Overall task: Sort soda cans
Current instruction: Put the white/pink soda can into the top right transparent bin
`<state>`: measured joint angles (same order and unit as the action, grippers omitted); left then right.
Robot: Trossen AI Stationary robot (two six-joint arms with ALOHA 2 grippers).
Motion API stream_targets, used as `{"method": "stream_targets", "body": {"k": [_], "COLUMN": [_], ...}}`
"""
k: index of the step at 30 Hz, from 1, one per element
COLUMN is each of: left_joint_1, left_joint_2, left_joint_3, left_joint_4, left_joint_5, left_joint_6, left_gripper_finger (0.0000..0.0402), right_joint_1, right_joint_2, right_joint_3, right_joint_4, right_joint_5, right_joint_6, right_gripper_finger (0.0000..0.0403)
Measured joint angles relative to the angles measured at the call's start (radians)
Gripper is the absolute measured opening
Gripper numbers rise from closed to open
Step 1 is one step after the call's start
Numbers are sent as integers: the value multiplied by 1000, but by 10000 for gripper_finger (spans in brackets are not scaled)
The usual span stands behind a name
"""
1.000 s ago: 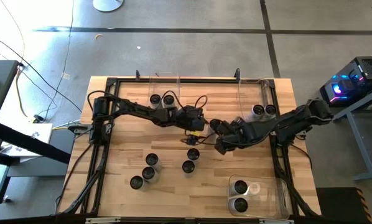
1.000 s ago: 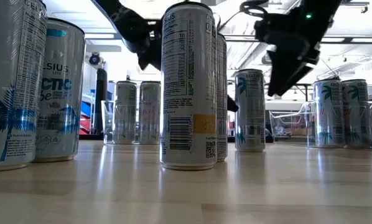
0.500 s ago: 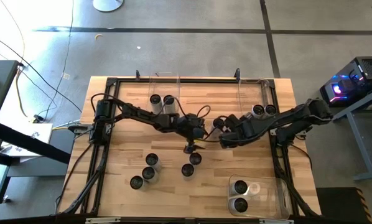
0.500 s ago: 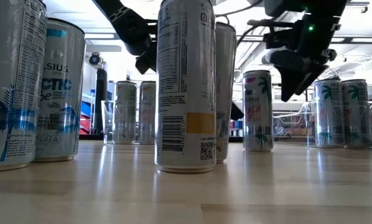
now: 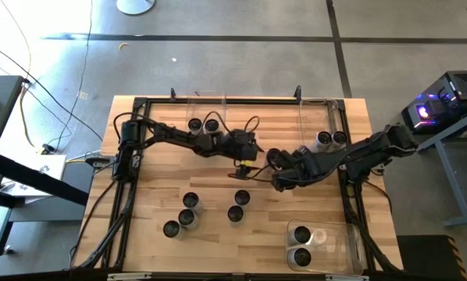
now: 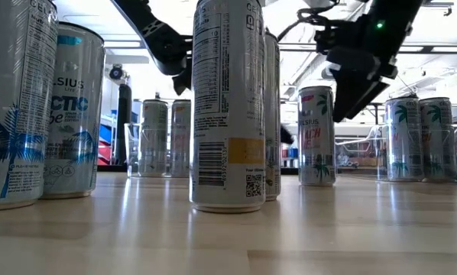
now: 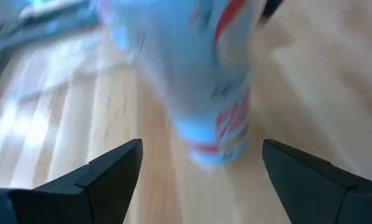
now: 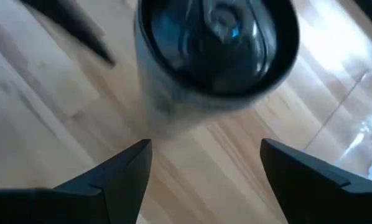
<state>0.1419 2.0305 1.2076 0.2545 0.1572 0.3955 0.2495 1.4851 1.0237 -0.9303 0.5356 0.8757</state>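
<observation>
A soda can with a red label (image 6: 316, 136) stands upright on its base near the table's middle; in the high view the arms partly hide it. My left gripper (image 7: 201, 152) is open, with this can (image 7: 211, 81) just ahead of its fingers. My right gripper (image 8: 204, 149) is open too and slants down, with the can's dark top (image 8: 217, 43) just beyond its fingertips. In the low view the right gripper (image 6: 354, 95) hangs above and to the right of the can. Neither gripper visibly touches it. Two more cans (image 5: 242, 197) (image 5: 235, 212) stand nearer the front edge.
Three loose cans (image 5: 185, 217) stand at the front left. Clear bins hold two cans each at the back left (image 5: 202, 125), the back right (image 5: 331, 138) and the front right (image 5: 301, 246). Bare wood lies along the near edge in the middle.
My left gripper has dipped toward the near edge and drawn back again. The red-labelled can has slid a little toward the table's right and turned, so its red label now faces the near edge. The nearest middle can has shifted slightly toward the near edge.
</observation>
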Motion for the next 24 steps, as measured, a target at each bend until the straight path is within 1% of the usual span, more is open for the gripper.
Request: {"method": "stream_targets", "body": {"k": [2, 4, 8, 12, 14, 17, 19, 22, 24], "left_joint_1": [4, 4, -13, -37, -49, -62, -68, -80, -87], "left_joint_2": [3, 3, 3, 0, 1, 0, -2, -26, -46], "left_joint_3": [0, 0, 0, 0, 0, 0, 1, 1, 2], "left_joint_4": [38, 58, 57, 23, -8, -35, -61, -129, -172], "left_joint_5": [64, 94, 90, 88, 58, -17, -41, -52, -79], "left_joint_6": [0, 0, -3, -24, -25, -26, -29, -37, -38], "left_gripper_finger": [323, 323, 323, 323, 323, 323, 323, 323, 323], "right_joint_1": [-12, -27, -41, -40, -26, 14, 47, 88, 102], "right_joint_2": [3, 4, 4, 4, 4, 3, -6, -7, -7], "right_joint_3": [0, 0, 0, 0, 0, 0, 0, 0, 0], "right_joint_4": [-1, -5, -47, -144, -201, -237, -224, -157, -128], "right_joint_5": [24, 31, 48, 60, 60, 58, 59, 85, 97], "right_joint_6": [-2, -9, -28, 34, 76, 104, 83, 33, 22], "right_gripper_finger": [296, 296, 296, 296, 296, 296, 296, 296, 296]}}
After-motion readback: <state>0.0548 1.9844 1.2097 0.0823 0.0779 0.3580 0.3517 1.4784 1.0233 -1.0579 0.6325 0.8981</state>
